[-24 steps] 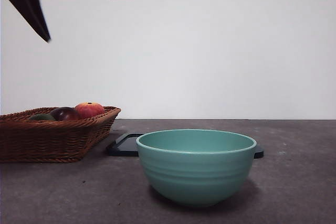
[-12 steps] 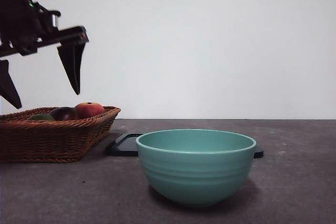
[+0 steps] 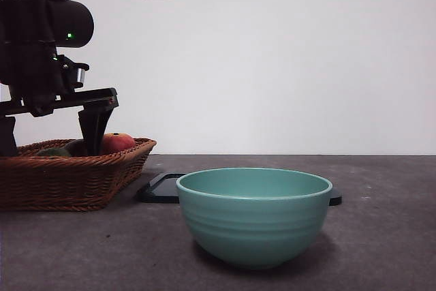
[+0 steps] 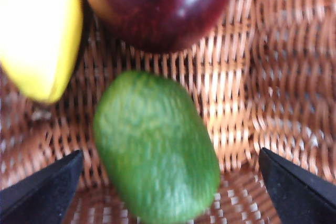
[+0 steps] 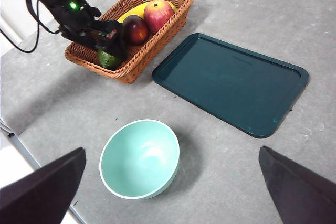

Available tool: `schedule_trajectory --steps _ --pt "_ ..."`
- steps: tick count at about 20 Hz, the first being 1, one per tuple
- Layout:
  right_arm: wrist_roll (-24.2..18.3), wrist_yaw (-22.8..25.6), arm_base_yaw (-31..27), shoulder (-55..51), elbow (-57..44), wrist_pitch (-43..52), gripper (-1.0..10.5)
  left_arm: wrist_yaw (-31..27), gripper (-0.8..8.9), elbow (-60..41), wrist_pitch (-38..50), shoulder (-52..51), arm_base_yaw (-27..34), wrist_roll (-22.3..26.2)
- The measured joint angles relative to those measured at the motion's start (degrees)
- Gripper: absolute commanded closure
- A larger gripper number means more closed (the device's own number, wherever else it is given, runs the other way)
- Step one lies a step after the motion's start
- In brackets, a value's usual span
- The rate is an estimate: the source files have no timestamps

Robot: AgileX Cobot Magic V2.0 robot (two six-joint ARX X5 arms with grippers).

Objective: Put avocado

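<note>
The avocado point(image 4: 155, 148), dull green and oval, lies on the floor of the wicker basket point(image 4: 273, 77). My left gripper point(image 4: 169, 152) is open, with one jaw on each side of the avocado and not touching it. In the front view the left gripper point(image 3: 49, 144) reaches down into the basket point(image 3: 68, 182), where only a sliver of the avocado point(image 3: 53, 152) shows. The right wrist view shows the avocado point(image 5: 107, 59) at the basket's near end under the left arm point(image 5: 73, 11). My right gripper point(image 5: 172, 150) is open and empty, high above the table.
A dark red-purple fruit point(image 4: 157, 3), a yellow banana point(image 4: 39, 30) and a red-orange apple point(image 3: 117, 142) share the basket. A teal bowl point(image 3: 253, 216) stands in front. A dark green tray point(image 5: 231, 82) lies flat behind it, beside the basket.
The left arm has come down from the top left corner of the front view, and its open jaws now reach into the basket. The fruit, bowl and tray have not moved.
</note>
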Motion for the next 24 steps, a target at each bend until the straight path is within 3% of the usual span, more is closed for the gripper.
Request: schedule_trajectory --steps 4,10,13,19,24 --pt "0.0 0.0 0.0 0.0 0.0 0.0 3.7 0.0 1.23 0.1 0.2 1.0 0.1 0.0" --pt "0.0 0.0 0.0 0.0 0.0 0.0 3.7 0.0 4.91 0.1 1.0 2.2 0.4 0.0" --pt "0.0 0.0 0.0 0.0 0.0 0.0 3.7 0.0 6.1 0.1 1.7 2.2 0.4 0.0" --pt "0.0 0.0 0.0 0.0 0.0 0.0 3.7 0.0 6.29 3.0 -0.5 1.5 0.4 0.8" --pt "0.0 0.0 0.0 0.0 0.0 0.0 3.7 0.0 6.3 3.2 -6.7 -9.7 -1.8 2.3"
